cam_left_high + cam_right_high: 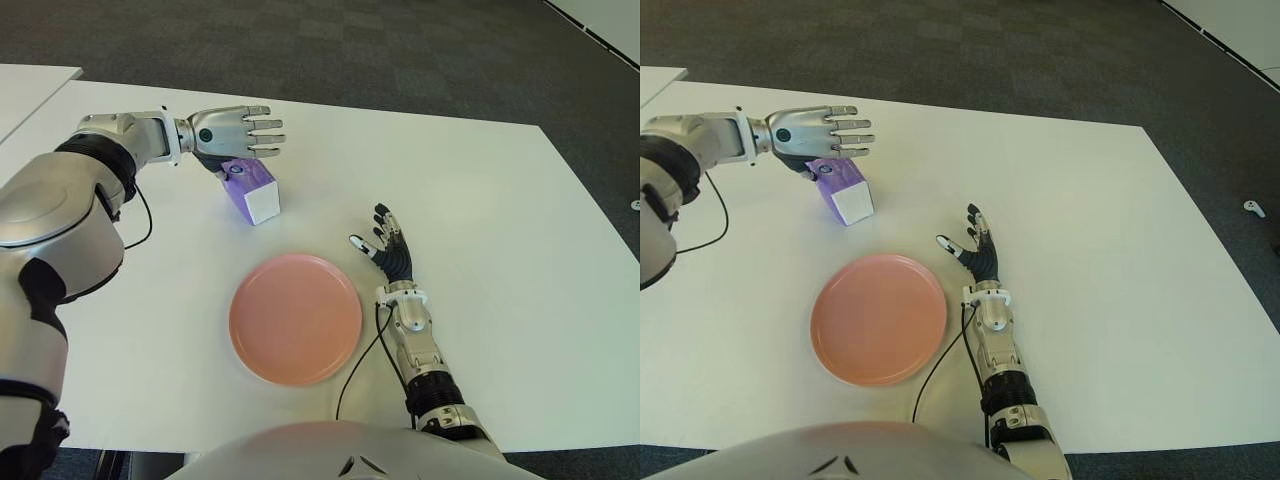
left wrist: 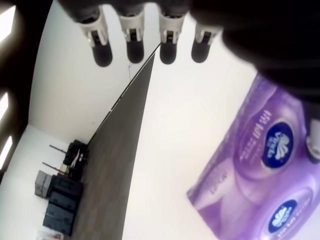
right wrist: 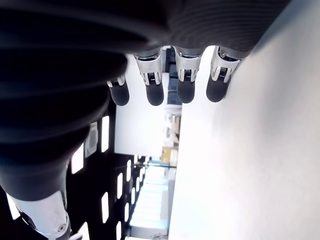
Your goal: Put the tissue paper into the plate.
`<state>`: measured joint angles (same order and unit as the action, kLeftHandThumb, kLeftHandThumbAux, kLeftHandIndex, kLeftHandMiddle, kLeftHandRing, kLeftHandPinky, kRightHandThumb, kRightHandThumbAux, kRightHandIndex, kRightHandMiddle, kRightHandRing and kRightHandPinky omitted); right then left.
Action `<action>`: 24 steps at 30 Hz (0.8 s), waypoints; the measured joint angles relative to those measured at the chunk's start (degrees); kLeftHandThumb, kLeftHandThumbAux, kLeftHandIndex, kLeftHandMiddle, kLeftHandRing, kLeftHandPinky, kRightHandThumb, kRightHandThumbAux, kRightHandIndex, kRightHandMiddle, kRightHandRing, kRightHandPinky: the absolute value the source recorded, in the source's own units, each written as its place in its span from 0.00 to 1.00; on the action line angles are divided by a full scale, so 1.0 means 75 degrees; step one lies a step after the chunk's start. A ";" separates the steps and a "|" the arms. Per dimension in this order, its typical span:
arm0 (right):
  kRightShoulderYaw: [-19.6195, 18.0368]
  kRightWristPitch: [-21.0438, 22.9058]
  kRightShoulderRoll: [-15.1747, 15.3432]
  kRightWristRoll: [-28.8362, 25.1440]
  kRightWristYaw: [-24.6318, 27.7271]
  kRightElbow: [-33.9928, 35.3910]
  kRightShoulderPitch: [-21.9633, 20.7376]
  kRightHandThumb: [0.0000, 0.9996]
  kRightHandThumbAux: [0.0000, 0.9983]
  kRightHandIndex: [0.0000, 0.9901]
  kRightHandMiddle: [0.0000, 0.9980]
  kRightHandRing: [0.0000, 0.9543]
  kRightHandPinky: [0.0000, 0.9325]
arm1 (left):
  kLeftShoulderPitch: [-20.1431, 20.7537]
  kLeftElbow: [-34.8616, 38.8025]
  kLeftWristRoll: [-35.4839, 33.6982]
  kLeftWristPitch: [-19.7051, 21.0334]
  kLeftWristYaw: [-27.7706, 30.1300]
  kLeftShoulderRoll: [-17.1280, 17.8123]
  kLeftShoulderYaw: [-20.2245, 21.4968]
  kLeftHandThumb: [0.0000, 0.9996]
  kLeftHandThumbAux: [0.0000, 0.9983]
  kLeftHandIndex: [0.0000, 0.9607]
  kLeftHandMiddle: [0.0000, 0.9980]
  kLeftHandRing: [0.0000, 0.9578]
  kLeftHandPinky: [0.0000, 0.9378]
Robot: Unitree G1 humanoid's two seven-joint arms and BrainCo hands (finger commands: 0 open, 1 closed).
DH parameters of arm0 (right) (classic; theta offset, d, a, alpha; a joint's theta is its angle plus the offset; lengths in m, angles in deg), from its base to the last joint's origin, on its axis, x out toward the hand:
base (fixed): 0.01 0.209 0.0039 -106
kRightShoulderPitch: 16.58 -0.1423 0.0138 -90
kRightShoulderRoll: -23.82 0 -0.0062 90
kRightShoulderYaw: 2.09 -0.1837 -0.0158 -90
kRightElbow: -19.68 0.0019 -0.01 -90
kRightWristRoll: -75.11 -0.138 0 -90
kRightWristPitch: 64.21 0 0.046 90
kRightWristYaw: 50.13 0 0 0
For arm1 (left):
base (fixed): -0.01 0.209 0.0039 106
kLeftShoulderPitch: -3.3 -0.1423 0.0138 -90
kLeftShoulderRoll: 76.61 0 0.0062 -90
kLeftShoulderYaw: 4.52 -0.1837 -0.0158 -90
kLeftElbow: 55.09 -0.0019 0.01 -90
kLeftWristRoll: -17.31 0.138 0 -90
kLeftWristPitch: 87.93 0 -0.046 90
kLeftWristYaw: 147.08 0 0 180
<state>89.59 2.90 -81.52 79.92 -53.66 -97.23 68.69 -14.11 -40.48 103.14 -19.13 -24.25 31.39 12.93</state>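
Note:
A purple tissue pack [image 1: 250,190] with a white end lies on the white table [image 1: 480,190], just beyond the pink plate [image 1: 296,318]. My left hand [image 1: 240,132] hovers over the pack's far end with fingers stretched out flat, holding nothing. In the left wrist view the purple tissue pack [image 2: 260,170] shows below the straight fingertips [image 2: 135,50], apart from them. My right hand [image 1: 388,250] shows to the right of the plate, fingers spread and empty. The plate holds nothing.
A black cable [image 1: 362,360] runs from my right forearm along the plate's right side. Another cable [image 1: 140,215] hangs by my left arm. A second white table [image 1: 30,85] stands at the far left. Dark carpet lies beyond the table's far edge.

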 measured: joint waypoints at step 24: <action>0.0075 -0.0001 0.0078 0.0053 0.0160 -0.0010 0.0011 0.10 0.69 0.00 0.00 0.00 0.00 | -0.0186 -0.0074 -0.0902 -0.0517 0.2708 -0.0091 0.0635 0.44 0.16 0.00 0.00 0.00 0.00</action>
<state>90.15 2.90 -80.94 80.32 -52.46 -97.30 68.77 -15.50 -41.04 96.37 -23.01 -3.94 30.71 17.69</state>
